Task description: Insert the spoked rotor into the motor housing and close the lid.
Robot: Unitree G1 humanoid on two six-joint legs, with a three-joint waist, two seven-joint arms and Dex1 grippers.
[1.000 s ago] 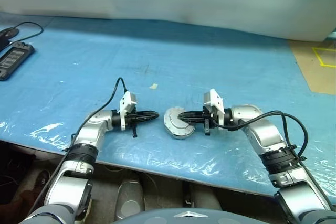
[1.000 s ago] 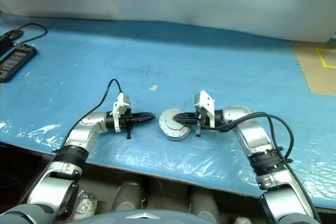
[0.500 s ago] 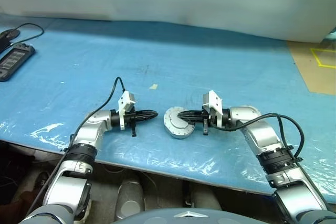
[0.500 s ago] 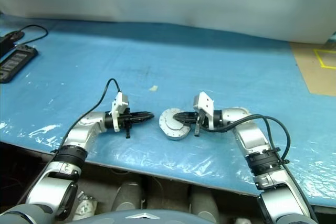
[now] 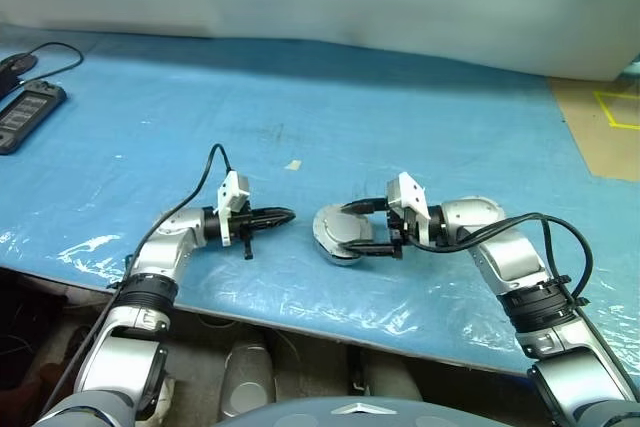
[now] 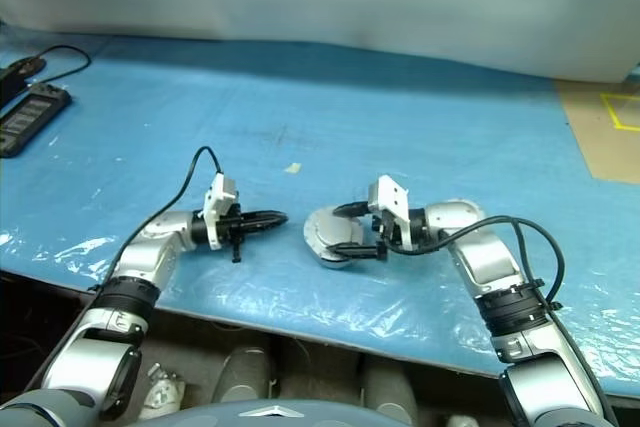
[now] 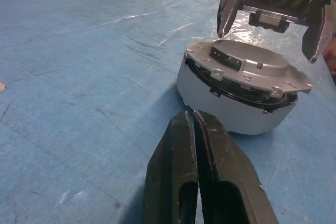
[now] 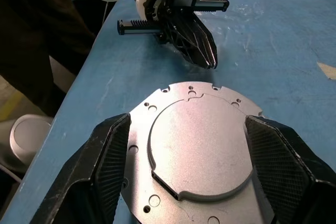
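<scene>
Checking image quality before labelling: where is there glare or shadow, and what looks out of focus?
Left eye view: white glare on the plastic sheet near the table's front edge. Left wrist view: the lid is sharp, a dark shadow beside the motor housing; the left gripper looms large. Right wrist view: the right gripper's fingers look soft.

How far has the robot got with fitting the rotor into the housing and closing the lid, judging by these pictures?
Done: the lid lies on top of the motor housing, and a black rim shows in the gap beneath it, likely the rotor. In hand: nothing; the right gripper straddles the lid with jaws open, and the left gripper waits beside, shut. Left: the lid looks slightly tilted, so it may need pressing flat.
</scene>
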